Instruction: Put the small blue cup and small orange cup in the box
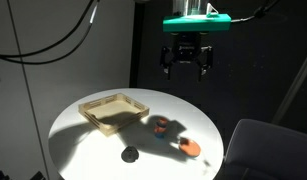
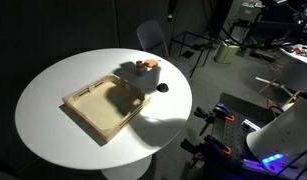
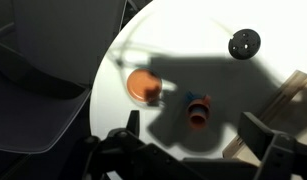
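Hanging high over the round white surface (image 1: 83,150), my tool (image 1: 185,60) stands wide open and holds nothing. Its two fingers (image 3: 123,145) are spread well apart and well clear of everything below.

Almost straight beneath my tool, in the gap between the fingers as the wrist view shows it, the small orange cup (image 3: 197,118) stands upright in my tool's shadow. A bluish bit sits beneath it, holding it up. I take this for the small blue cup (image 3: 196,101), though the shadow keeps me from making out its shape or how it lies.

The box (image 1: 113,108), a shallow tray of light wood with low rims, sits off to one side of my tool, beyond one finger. Only its edge shows in the wrist view, and nothing lies in it. Both cups are outside it, near its corner but apart from it.

On the opposite side of my tool from the box, beside the cups but not touching them, lies a flat round orange disc (image 3: 143,87). Farther out ahead of my tool, well apart from the cups, sits a small black lump (image 3: 244,43).
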Controlling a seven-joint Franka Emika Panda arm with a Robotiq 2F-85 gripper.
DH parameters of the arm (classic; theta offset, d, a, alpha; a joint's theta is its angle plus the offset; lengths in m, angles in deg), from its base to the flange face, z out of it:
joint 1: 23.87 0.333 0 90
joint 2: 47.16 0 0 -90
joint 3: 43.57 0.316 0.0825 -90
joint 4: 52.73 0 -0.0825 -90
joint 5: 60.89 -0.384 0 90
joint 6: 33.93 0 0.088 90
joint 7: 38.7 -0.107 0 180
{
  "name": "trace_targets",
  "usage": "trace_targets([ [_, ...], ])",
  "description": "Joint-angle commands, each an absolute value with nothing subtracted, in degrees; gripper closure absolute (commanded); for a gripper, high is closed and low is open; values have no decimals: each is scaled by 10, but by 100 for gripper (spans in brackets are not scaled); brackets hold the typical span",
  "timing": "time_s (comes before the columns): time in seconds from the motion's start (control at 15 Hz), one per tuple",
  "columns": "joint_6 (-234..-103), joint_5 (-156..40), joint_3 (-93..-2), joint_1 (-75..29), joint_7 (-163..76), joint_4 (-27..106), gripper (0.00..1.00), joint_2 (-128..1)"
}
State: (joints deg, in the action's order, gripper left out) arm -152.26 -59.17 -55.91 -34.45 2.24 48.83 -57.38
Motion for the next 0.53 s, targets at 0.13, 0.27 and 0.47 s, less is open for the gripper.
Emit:
trace_targets([
  [0.13, -1519, -597, -548, -362, 23, 485, 0, -569],
  [0.27, -1514, -617, -542, -363, 26, 471, 0, -581],
  [0.47, -1523, -642, -527, -357, 24, 457, 0, -601],
])
